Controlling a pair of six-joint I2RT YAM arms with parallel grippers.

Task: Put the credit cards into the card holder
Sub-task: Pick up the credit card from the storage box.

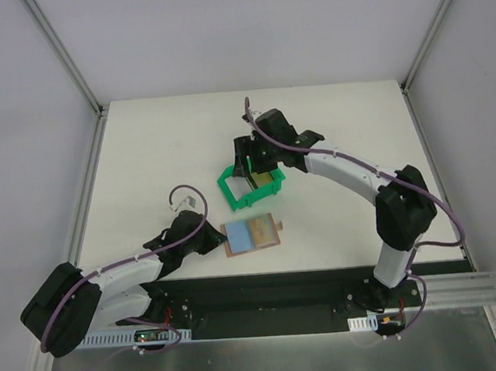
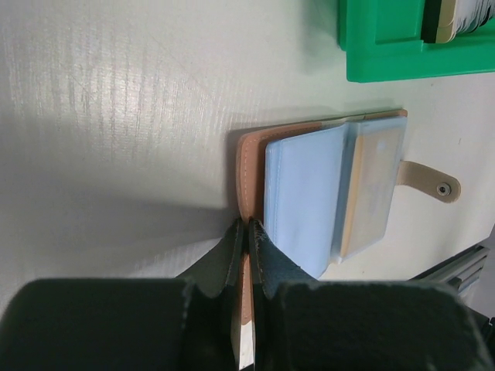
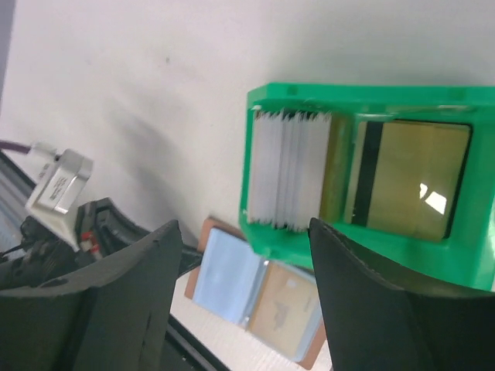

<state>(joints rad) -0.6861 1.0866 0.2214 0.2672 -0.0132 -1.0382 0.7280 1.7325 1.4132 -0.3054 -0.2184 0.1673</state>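
Observation:
The card holder point(image 1: 251, 235) lies open on the table, tan cover down and blue-grey pockets point(image 2: 305, 193) up, its snap tab point(image 2: 433, 182) pointing right. My left gripper point(image 2: 247, 229) is shut on the left edge of its tan cover. My right gripper point(image 3: 244, 226) hangs open above the green bin point(image 3: 371, 94), nothing between its fingers. In the bin, a stack of white-grey credit cards point(image 3: 286, 166) stands on edge, and a gold-olive card point(image 3: 414, 182) with a black stripe lies flat beside it. From above, my right gripper point(image 1: 252, 168) covers the bin's far side.
The green bin point(image 1: 234, 191) sits just behind the card holder point(image 3: 255, 294), a small gap between them. Metal frame posts rise at the table's back corners. A dark rail with the arm bases runs along the near edge point(image 1: 266, 292).

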